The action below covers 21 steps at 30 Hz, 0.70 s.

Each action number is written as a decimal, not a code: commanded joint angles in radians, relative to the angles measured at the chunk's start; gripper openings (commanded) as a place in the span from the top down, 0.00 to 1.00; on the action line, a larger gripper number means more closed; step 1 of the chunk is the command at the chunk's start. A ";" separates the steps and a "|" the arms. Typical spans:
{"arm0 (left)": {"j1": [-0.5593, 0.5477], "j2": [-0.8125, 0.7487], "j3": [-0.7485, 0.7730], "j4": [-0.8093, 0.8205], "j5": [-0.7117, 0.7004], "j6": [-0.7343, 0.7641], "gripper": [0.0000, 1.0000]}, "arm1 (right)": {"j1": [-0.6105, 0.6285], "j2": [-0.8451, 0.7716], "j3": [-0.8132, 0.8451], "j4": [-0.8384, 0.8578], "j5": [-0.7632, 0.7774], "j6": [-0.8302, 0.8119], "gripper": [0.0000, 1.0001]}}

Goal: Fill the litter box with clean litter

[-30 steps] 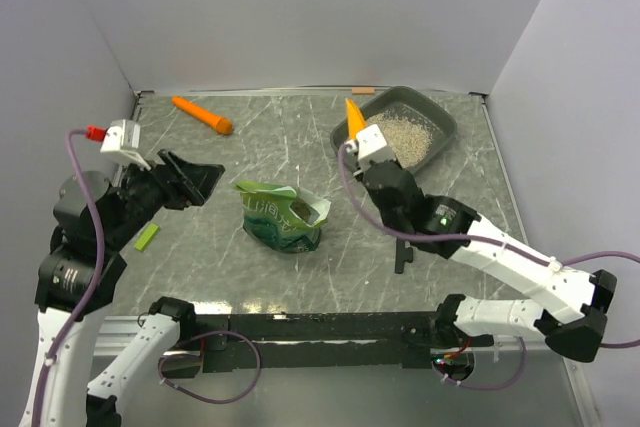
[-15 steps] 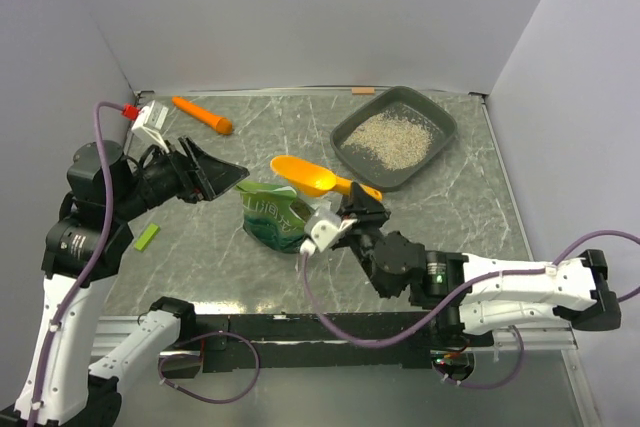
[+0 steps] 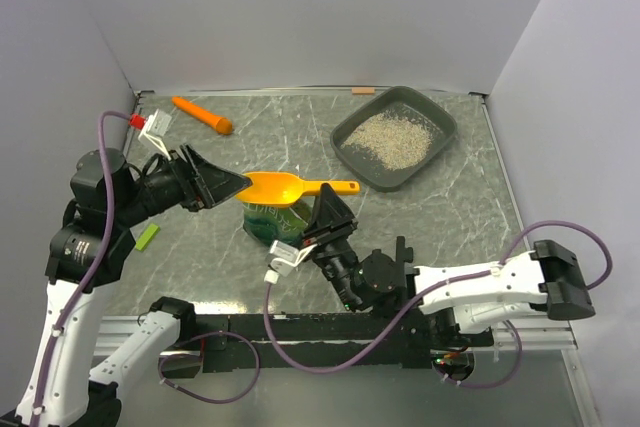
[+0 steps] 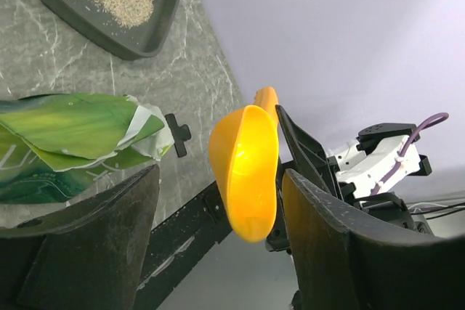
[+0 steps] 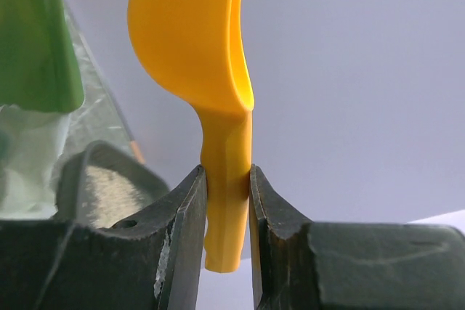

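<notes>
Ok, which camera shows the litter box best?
Top external: the whole litter box is sharp, with clean litter inside. Left wrist crops it at the frame's top corner; right wrist catches only a blurred sliver.

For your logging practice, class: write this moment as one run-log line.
right claw: shut on scoop handle | scoop above green bag | left claw: open beside bag | litter box: some litter inside

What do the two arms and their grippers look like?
The left arm and the right arm have white links and black joints. The left gripper and the right gripper have black, wedge-shaped fingers. A purple cable loops along each arm; the left one ends in a red plug.
</notes>
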 commanded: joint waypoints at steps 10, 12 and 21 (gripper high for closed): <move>-0.005 -0.030 -0.046 0.027 0.039 -0.023 0.51 | 0.018 0.134 0.027 0.432 -0.007 -0.351 1.00; -0.003 -0.032 -0.052 0.031 0.043 -0.023 0.59 | 0.018 0.140 0.029 0.435 -0.006 -0.362 1.00; -0.003 -0.038 -0.075 0.047 0.037 0.024 0.99 | 0.019 0.119 0.013 0.453 0.003 -0.318 0.49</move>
